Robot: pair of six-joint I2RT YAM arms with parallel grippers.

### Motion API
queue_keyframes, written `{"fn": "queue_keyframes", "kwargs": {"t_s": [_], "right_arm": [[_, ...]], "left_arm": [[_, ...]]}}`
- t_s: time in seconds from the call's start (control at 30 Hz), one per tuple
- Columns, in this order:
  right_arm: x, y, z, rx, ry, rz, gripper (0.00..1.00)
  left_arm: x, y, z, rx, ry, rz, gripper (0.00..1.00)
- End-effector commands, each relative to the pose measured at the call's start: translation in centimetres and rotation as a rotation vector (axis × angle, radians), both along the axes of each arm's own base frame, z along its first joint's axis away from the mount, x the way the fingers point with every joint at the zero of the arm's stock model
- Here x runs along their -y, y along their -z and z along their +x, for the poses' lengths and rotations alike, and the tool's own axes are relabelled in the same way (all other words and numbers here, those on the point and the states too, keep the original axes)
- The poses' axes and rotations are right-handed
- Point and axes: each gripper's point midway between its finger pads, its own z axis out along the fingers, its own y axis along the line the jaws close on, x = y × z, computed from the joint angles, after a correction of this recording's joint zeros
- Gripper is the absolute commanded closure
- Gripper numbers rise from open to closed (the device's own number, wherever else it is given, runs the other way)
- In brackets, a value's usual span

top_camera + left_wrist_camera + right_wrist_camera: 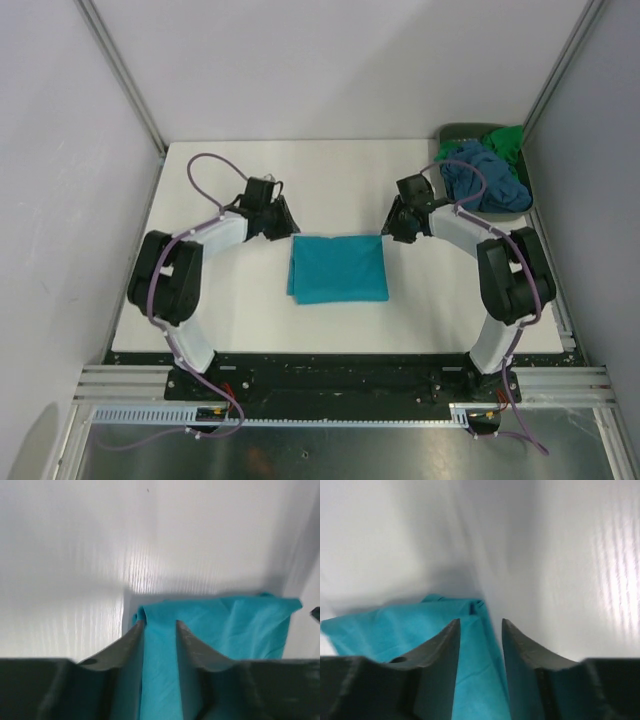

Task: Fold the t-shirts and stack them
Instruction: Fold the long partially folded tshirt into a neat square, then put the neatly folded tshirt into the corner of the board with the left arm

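Bolted at the near edge in the overhead view, the left arm point(175, 285) and right arm point(510, 275) curve inward over the white table point(330, 180). Between them lies the teal t-shirt point(338, 268), folded into a neat rectangle near the middle of the table. The left gripper point(283, 222) sits at the shirt's far left corner and the right gripper point(398, 225) at its far right corner. At the far right corner of the table stands a grey-green bin point(455, 130) that holds a crumpled slate-blue t-shirt point(480, 180) in front and a green t-shirt point(505, 140) behind it.

From the left wrist, the left gripper point(160, 625) has its two dark fingers spread. Flat teal t-shirt point(235, 625) shows in the gap, and a rounded cloth corner lies just ahead of one fingertip. Nothing is pinched, and bare table point(75, 555) lies beyond.

From the right wrist, the right gripper point(480, 622) is likewise released. Its fingers are parted over the teal t-shirt point(395, 625), whose corner lies just beyond one tip. The other finger hangs at the cloth's edge, beside white table point(570, 555).
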Motion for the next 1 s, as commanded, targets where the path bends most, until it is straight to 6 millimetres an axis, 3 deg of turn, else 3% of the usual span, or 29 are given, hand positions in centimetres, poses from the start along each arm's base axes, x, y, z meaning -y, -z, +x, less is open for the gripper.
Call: {"fn": "queue_keyframes", "kwargs": {"t_s": [0.0, 0.07, 0.17, 0.27, 0.4, 0.5, 0.63, 0.83, 0.97], "right_arm": [[0.1, -1.8, 3.1, 0.067, -0.035, 0.012, 0.5], [0.6, -3.1, 3.5, 0.084, -0.035, -0.012, 0.46], [0.9, -5.0, 2.9, 0.101, -0.037, -0.036, 0.47], [0.3, -5.9, 0.9, 0.083, -0.062, -0.064, 0.53], [-2.6, -6.1, -2.8, 0.063, -0.141, -0.059, 0.6], [-4.3, -5.1, -5.8, 0.021, -0.182, -0.009, 0.66], [-5.5, -3.1, -9.3, -0.024, -0.208, 0.065, 0.7], [-4.7, -0.1, -12.6, -0.079, -0.202, 0.084, 0.73], [-4.0, 1.2, -13.6, -0.102, -0.195, 0.079, 0.73]], "left_arm": [[0.2, -2.5, 3.4, 0.089, 0.074, -0.033, 0.51], [0.1, -4.2, 3.7, 0.13, 0.088, -0.043, 0.41], [-0.1, -6.1, 2.5, 0.158, 0.092, -0.064, 0.37], [0.1, -5.7, -1.0, 0.114, 0.09, -0.104, 0.44], [1.9, -4.3, -6.2, 0.058, 0.143, -0.125, 0.61], [3.9, -4.0, -9.2, 0.031, 0.202, -0.149, 0.73], [6.5, -3.6, -11.7, -0.007, 0.262, -0.192, 0.78], [10.0, -3.1, -13.5, -0.059, 0.332, -0.269, 0.81], [10.8, -1.7, -14.3, -0.099, 0.342, -0.262, 0.81]]}}
